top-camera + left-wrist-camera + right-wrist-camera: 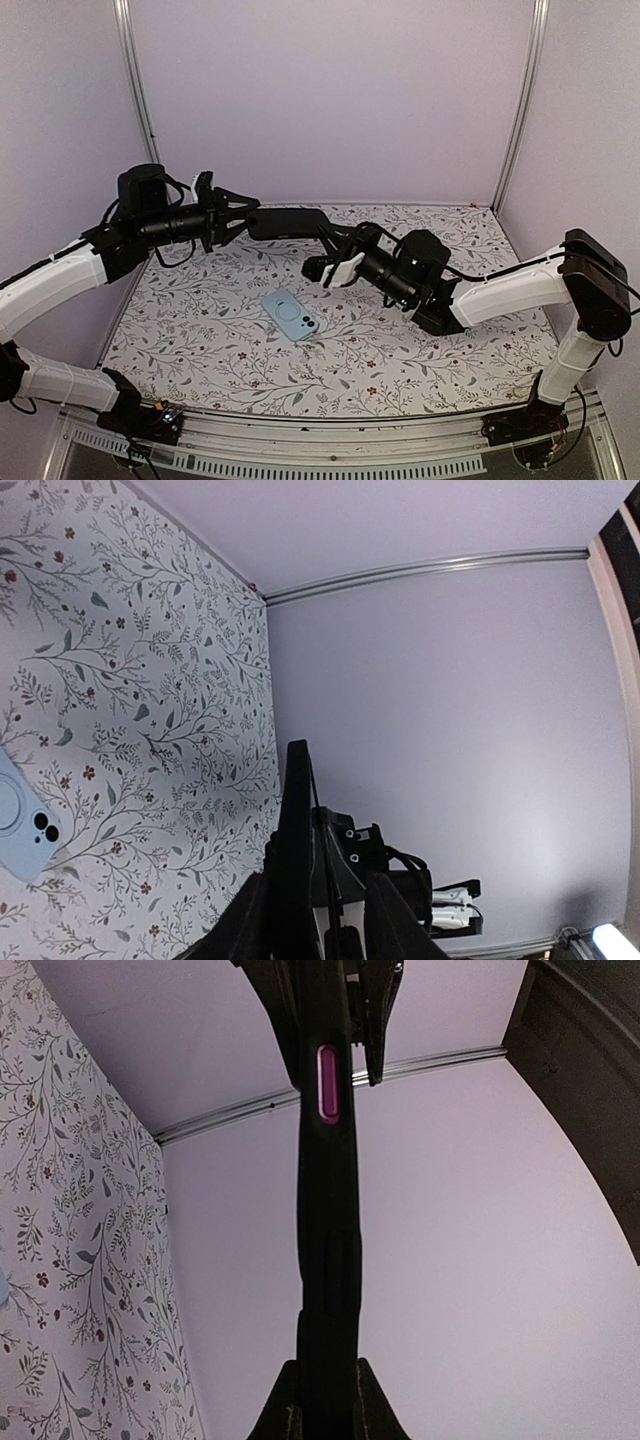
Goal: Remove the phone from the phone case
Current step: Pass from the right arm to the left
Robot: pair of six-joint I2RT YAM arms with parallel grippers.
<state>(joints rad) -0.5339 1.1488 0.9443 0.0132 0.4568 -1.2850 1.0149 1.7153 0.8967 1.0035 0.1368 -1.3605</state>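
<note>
From the top view, the right end effector (338,264) pinches one end of the black case (290,222) and holds it up in the air, and the left end effector is closing around the other end. The phone (290,315) is light blue. It lies flat on the bench (190,340), back side up, close to the middle and out of the case. I count two arms, two end effectors, one case and one phone.

From the left wrist view, the black case (297,820) looks like a thin dark strip, seen from its edge. The left end effector (315,915) is still open around its near end. The phone (25,830) shows low on the left, apart from the case. I think that if both arms pull hard in different ways, the soft case could bend or slip out.

From the right wrist view, the right end effector (322,1410) grips the bottom of the black case (325,1220), and the left end effector (355,1005) is still open around the top. There is one pink button (328,1082) on the edge. If the right end effector lets go too soon, the case might fall and bump the phone
</note>
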